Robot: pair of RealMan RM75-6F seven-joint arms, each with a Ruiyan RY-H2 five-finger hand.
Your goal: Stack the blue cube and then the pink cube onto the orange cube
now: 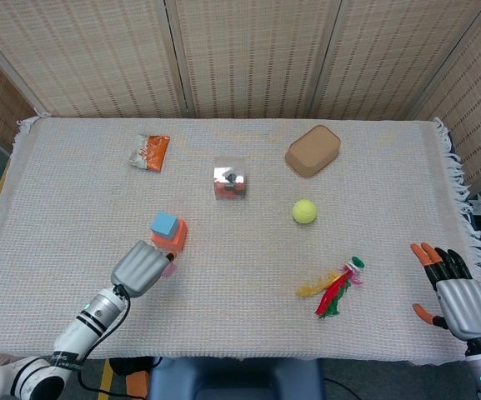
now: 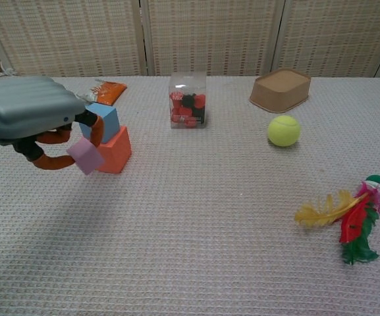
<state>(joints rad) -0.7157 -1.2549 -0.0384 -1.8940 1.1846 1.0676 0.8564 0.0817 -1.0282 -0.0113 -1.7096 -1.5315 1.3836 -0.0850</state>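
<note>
The blue cube (image 1: 164, 223) (image 2: 103, 120) sits on top of the orange cube (image 1: 174, 237) (image 2: 114, 150) left of the table's middle. My left hand (image 1: 142, 268) (image 2: 28, 120) hovers raised just in front of that stack and pinches the pink cube (image 2: 85, 155) (image 1: 169, 268) between its orange-tipped fingers; the cube hangs tilted in the air, apart from the stack. My right hand (image 1: 457, 293) hovers at the table's front right corner with its fingers spread and nothing in it; the chest view does not show it.
A clear box of red and black pieces (image 1: 230, 179) (image 2: 188, 101) stands behind the stack. A snack packet (image 1: 151, 152), a brown bowl (image 1: 313, 152), a yellow-green ball (image 1: 304, 212) and a feather toy (image 1: 334, 288) lie around the cloth.
</note>
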